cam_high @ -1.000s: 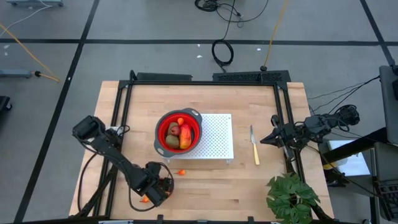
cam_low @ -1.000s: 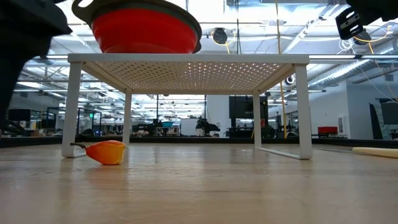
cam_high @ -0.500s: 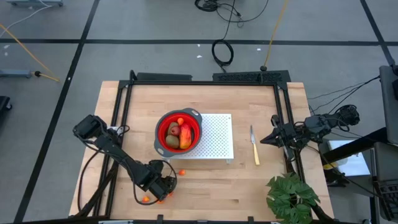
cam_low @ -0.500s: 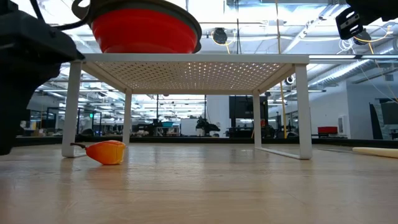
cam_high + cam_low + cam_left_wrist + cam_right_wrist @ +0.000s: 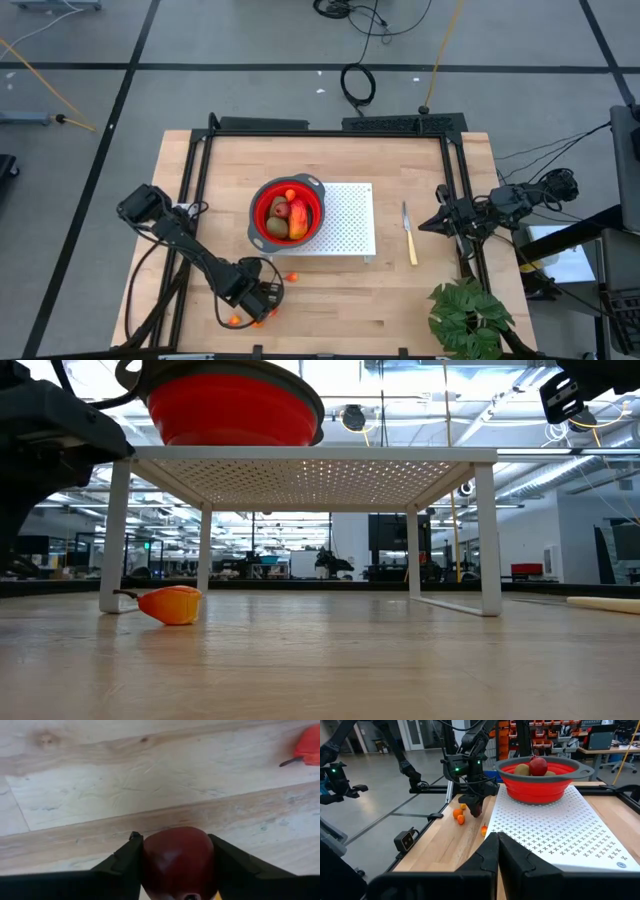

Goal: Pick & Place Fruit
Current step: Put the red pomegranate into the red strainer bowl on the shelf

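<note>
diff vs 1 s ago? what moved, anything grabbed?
The left gripper shifted slightly toward the rack over the front left of the table, then closed on a dark red ball, which now sits between its fingers. The red bowl of fruit, the white rack, the knife, the loose orange piece and the right gripper, shut at the right edge, stayed put.

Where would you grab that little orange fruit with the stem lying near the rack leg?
Probably across the orange fruit's rounded body, coming straight down, claw fingers on its two long sides. It lies flat on the table with the thin stem sticking out sideways, too slim to hold.
</note>
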Controlling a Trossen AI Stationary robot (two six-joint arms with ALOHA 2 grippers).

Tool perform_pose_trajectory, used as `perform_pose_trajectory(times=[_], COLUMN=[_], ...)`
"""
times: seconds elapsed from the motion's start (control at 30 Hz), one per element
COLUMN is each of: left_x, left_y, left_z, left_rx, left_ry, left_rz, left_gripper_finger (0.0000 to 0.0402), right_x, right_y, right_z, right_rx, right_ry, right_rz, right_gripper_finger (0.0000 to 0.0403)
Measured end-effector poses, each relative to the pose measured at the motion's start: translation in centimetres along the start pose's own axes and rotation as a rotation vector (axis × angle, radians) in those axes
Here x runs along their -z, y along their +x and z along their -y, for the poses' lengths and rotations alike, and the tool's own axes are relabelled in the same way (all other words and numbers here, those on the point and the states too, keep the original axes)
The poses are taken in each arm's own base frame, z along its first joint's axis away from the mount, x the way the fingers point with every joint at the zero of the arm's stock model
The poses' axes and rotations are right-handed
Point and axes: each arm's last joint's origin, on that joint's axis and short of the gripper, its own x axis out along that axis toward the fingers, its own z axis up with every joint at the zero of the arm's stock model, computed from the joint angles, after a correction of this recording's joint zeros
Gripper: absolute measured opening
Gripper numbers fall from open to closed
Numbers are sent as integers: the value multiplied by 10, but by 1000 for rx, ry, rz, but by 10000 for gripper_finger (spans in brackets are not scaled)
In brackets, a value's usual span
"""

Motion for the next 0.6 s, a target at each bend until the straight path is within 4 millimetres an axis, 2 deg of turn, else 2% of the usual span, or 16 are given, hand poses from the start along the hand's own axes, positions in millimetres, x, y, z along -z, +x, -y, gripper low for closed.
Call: perform_pose_trajectory(times=[0.1,0.3,0.47,0.6], left_x=[3,11,14,14], left_y=[-5,-39,-75,-100], left_z=[0,-3,-8,-6], left_rx=[14,134,328,568], left_ry=[6,30,47,103], left_rz=[-12,-50,4,116], left_gripper_finger=[163,178,176,162], right_x=[0,0,0,0], right_y=[0,0,0,0], right_z=[0,0,0,0], right_rx=[0,0,0,0], right_ry=[0,0,0,0], right_rz=[0,1,1,1], right_gripper_finger=[0,0,0,0])
